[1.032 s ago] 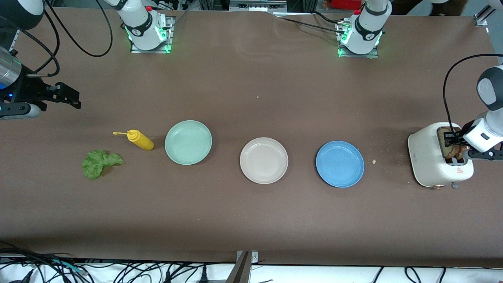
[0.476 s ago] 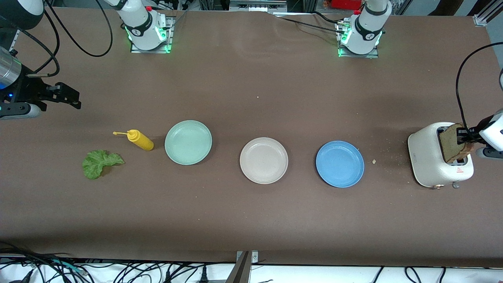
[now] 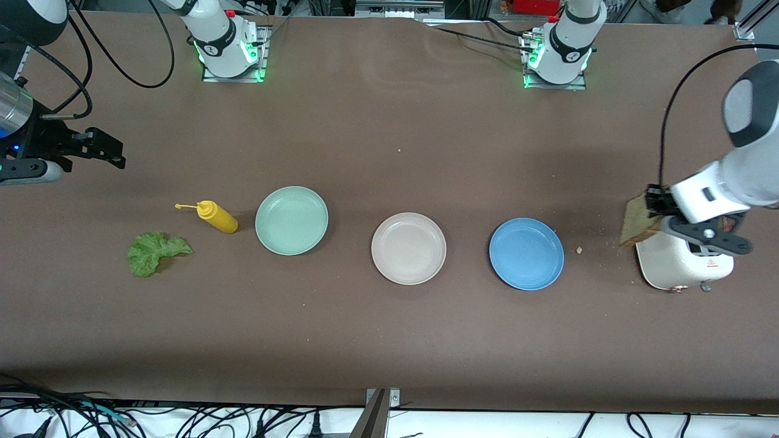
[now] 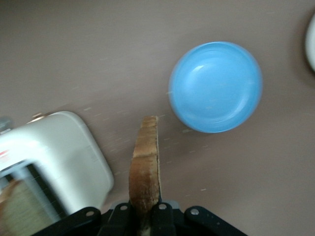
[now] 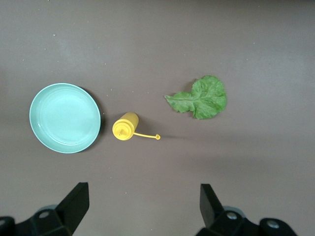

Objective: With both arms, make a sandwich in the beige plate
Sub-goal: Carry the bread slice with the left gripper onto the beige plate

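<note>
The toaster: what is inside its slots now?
In the left wrist view, one slot of the toaster shows a second bread slice, blurred. The left gripper, shut on a bread slice, covers the slots in the front view.

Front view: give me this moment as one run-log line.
left gripper: shut on bread slice, over toaster | right gripper: open, waiting above table | beige plate: empty | lettuce leaf: on table

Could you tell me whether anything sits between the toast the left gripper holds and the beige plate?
Yes: the blue plate lies on the table between the toast in the left gripper and the beige plate. It is low, so carrying over it looks feasible.
</note>
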Motion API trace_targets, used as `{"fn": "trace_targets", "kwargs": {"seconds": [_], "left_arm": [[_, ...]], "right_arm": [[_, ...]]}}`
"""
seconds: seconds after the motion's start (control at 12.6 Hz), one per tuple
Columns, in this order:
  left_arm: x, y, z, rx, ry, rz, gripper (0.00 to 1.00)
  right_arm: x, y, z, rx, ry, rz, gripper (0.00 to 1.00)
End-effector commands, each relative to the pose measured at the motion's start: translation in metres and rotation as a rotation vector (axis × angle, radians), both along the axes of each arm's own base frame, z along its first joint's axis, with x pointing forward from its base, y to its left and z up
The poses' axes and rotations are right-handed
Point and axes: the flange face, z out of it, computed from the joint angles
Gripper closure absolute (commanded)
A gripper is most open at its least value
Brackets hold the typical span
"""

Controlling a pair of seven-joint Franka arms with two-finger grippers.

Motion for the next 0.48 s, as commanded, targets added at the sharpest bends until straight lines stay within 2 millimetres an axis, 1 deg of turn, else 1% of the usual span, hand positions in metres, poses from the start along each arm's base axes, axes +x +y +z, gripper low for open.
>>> {"fn": "trace_targets", "kwargs": {"seconds": [0.0,0.08,0.24,0.32,0.4], "left_arm": [[0.009,-0.07,-0.047,-0.13,0.089,-0.065,1.0],[0.017,-0.097,-0.062,-0.194,0.103,-0.079,1.0],[0.031,-0.14,-0.083,-0.306,0.12,-0.077,1.0],[0.038,-0.153,-0.093,-0.379,0.138,-0.024,1.0],[0.038,-0.178,-0.105,-0.46,0.152,0.021,1.0]], "right_arm": [[0.003,0.001,0.005,-0.005,-0.009,-0.007,0.0],[0.003,0.001,0.005,-0.005,-0.009,-0.007,0.0],[0.003,0.0,0.005,-0.005,-0.009,-0.008,0.0],[0.003,0.001,0.005,-0.005,-0.009,-0.007,0.0],[0.003,0.001,0.006,-0.005,-0.01,-0.007,0.0]]}}
